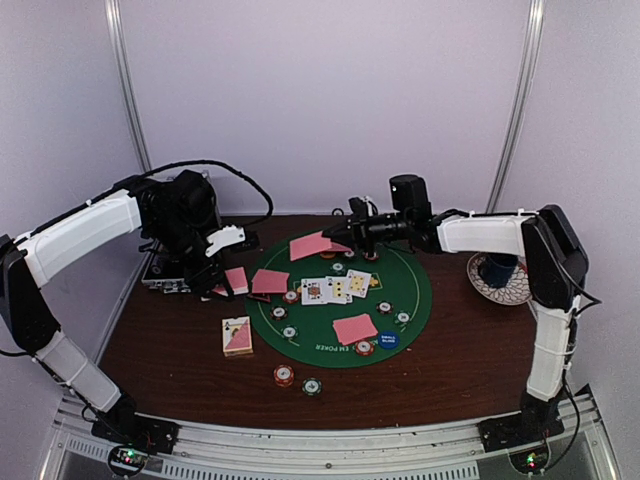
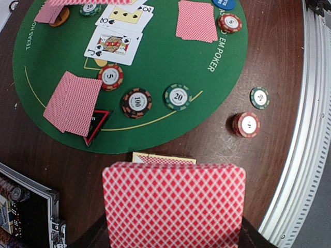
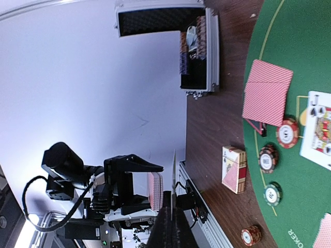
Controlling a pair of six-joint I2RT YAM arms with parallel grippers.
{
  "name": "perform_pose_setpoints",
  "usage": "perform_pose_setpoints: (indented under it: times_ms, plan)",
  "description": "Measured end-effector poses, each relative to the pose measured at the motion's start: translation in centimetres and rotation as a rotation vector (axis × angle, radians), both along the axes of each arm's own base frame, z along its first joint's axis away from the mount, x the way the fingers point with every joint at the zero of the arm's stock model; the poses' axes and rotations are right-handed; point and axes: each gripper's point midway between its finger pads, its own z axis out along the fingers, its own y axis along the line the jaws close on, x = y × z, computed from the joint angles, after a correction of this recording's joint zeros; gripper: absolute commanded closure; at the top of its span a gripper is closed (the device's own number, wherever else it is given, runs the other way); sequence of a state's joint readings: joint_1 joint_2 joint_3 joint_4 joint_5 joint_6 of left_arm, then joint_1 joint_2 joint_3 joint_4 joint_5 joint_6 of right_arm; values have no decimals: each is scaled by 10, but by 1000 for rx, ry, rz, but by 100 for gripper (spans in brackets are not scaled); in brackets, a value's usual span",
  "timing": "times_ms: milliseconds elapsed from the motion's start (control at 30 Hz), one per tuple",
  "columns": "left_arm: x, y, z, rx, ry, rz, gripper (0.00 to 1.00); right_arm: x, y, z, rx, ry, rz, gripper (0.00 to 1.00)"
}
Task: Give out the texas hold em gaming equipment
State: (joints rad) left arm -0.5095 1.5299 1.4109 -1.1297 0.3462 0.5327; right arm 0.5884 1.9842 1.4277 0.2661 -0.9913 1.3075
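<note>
The top external camera looks from above and behind the arm bases [image 1: 135,432], down over the whole worktop [image 1: 180,350] toward the back wall [image 1: 320,100]. The left wrist camera faces down from close above the near-left part of the green mat [image 2: 155,67], held pink-backed cards [image 2: 174,204] filling its lower edge. The right wrist camera, rolled sideways, looks low across the worktop toward the left arm [image 3: 119,191] and the case [image 3: 155,20]; all three views share the card box [image 3: 234,169] and the chip stack [image 2: 245,124].

The green mat [image 2: 155,72] reads "TEXAS HO" and "EM POKER". On it, the red chip [image 2: 110,76] shows 5, the black chip [image 2: 137,103] 100, the green chip [image 2: 177,96] 20. A face-up card [image 2: 113,45] shows J, the next card [image 2: 124,18] 3.
</note>
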Motion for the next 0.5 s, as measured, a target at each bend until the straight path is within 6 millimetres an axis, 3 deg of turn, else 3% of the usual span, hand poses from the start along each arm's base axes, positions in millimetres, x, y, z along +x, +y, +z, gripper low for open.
perform_pose_setpoints:
  times_ms: [167,500]
  plan:
    - [0,0,0,2,-1,1,100,28,-49,-19,-102,-23,-72,100]
    - [0,0,0,2,-1,1,100,57,-146,-104,-454,-24,-171,100]
